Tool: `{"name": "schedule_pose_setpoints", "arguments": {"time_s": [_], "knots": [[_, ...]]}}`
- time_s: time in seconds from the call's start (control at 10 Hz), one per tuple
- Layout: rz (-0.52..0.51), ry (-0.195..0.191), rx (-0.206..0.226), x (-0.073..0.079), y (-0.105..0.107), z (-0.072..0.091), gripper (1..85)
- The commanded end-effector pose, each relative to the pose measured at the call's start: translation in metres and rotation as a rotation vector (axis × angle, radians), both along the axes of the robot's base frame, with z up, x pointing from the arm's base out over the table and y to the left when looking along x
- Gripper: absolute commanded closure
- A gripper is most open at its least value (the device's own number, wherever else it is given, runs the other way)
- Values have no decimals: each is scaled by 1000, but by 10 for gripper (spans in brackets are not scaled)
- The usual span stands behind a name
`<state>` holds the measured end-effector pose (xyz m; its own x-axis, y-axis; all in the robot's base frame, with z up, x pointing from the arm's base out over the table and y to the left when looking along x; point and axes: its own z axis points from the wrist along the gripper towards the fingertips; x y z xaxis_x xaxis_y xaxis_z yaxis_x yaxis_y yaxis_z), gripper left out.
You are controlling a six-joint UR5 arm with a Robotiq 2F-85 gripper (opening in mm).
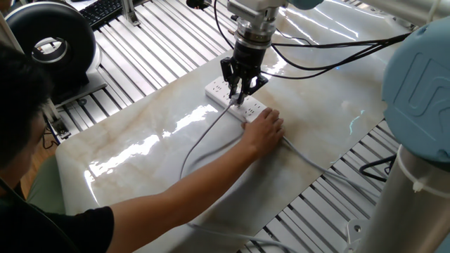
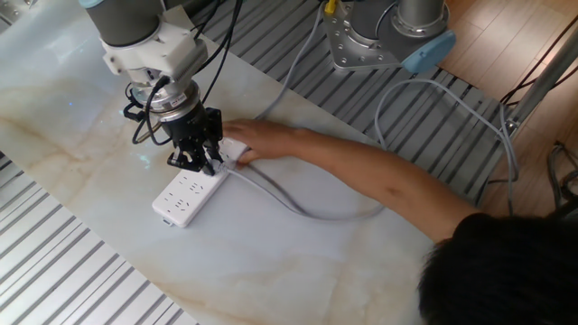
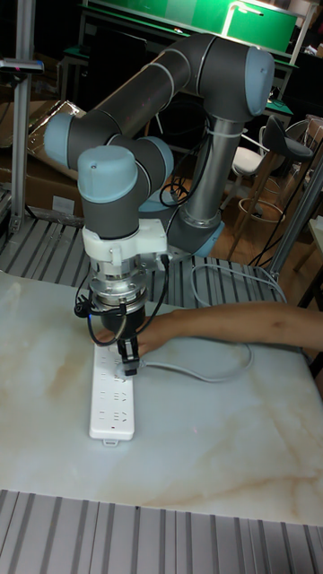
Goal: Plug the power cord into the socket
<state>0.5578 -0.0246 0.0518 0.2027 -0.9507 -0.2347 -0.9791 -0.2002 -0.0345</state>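
Note:
The socket, a white power strip point(image 1: 219, 91) point(image 2: 185, 200) point(image 3: 112, 405), lies flat on the marble table. My black gripper point(image 1: 240, 95) point(image 2: 200, 164) point(image 3: 128, 363) stands right over the strip, shut on the power cord's small grey plug, which is down at the outlet holes. The light-grey power cord point(image 1: 204, 135) point(image 2: 298, 207) point(image 3: 206, 372) trails away from the plug across the table. A person's hand point(image 1: 265, 131) point(image 2: 262, 140) point(image 3: 175, 327) rests on one end of the strip. The prongs are hidden, so I cannot tell how deep the plug sits.
The person's arm point(image 2: 379, 181) reaches across the table from the side. Ribbed metal surfaces point(image 1: 155, 49) surround the marble slab. A black round device point(image 1: 49, 46) sits off the slab's corner. The robot base point(image 2: 384, 36) stands behind the table.

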Motion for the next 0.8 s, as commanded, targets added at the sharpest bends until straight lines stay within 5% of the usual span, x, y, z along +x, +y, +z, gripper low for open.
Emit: {"name": "schedule_pose_setpoints", "arguments": {"time_s": [0.0, 0.7], "knots": [[-39, 11, -7, -2, 2, 6, 847], [-68, 21, 8, -2, 17, 13, 847]]}}
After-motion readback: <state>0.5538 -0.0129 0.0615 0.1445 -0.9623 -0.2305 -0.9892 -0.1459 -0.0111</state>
